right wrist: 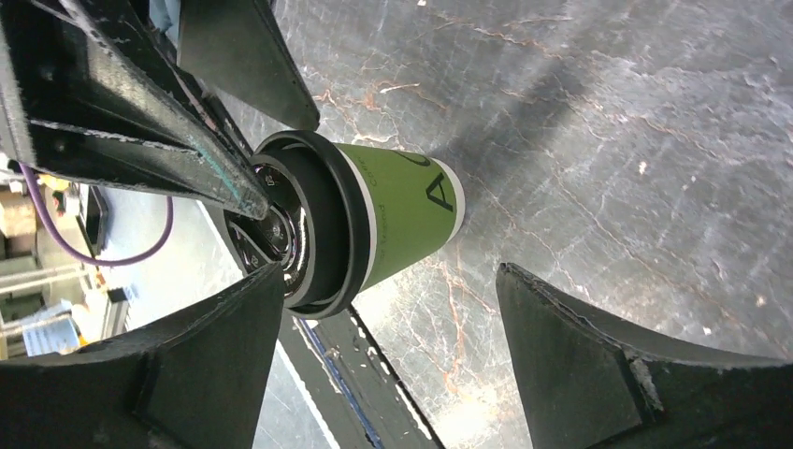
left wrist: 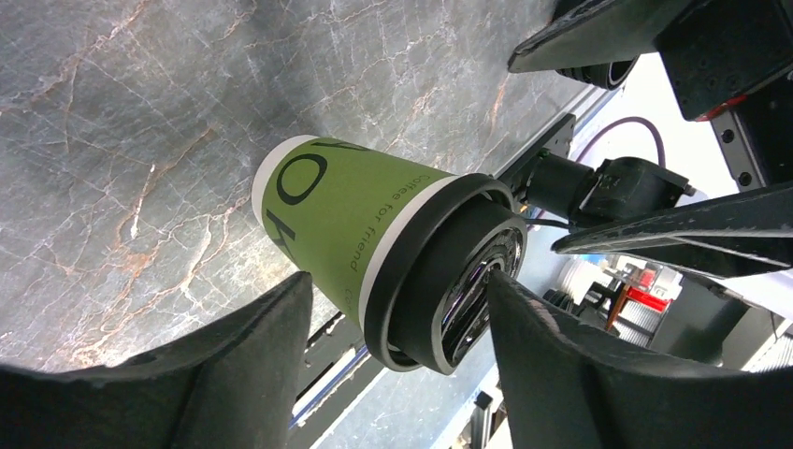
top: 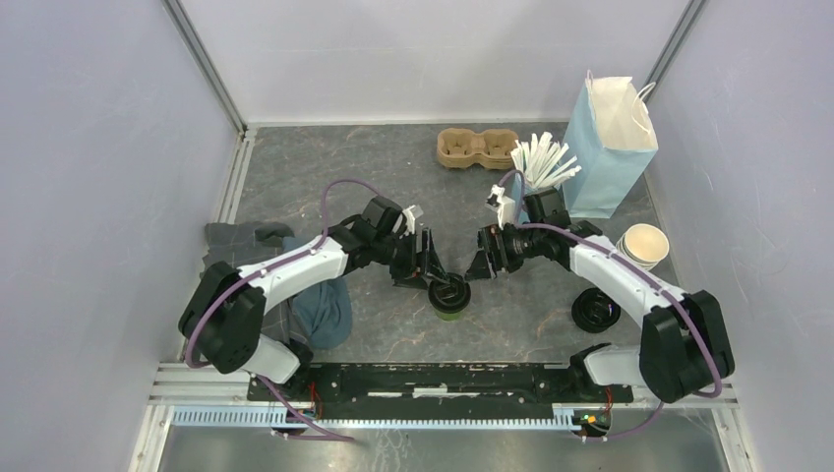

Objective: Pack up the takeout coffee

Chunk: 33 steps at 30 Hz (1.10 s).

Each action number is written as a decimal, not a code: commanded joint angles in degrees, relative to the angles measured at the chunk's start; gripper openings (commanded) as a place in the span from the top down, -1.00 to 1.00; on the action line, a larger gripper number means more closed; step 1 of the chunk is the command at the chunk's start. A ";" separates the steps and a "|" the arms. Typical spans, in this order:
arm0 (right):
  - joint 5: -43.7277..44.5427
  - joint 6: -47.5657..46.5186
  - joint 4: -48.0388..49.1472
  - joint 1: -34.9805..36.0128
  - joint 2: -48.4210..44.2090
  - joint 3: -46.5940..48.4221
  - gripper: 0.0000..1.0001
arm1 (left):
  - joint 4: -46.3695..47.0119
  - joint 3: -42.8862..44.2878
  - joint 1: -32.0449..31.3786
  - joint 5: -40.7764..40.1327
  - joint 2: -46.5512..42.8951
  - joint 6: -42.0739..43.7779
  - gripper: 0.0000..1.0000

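Between our left claw (left wrist: 397,290) and right claw (right wrist: 391,271), the coffee cup (top: 449,295) stands with a lid on it but not yet packed.
Both claws are open and neither grips anything. The cup sits upright on the table (top: 374,177) just beyond the left claw's fingers, with the right claw facing it from the other side. Well behind the right claw stands the blue bag (top: 610,147), mouth up. We are still working on the lid; lifting the cup and lowering it into the bag are left.
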 commanded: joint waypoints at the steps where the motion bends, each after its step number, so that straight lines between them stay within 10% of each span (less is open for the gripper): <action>1: 4.53 2.80 -4.31 -0.60 -3.98 0.70 -0.79 | 0.67 0.03 -0.21 1.16 -1.03 2.54 -0.44; 13: -1.13 26.03 21.20 4.03 -13.85 -19.91 -0.80 | 3.75 -9.21 -0.54 -3.10 -7.21 -8.11 -0.10; 33: 0.89 22.53 27.87 5.50 -7.25 -21.79 -0.59 | 5.12 -17.56 -2.06 -9.42 -8.89 -11.23 0.00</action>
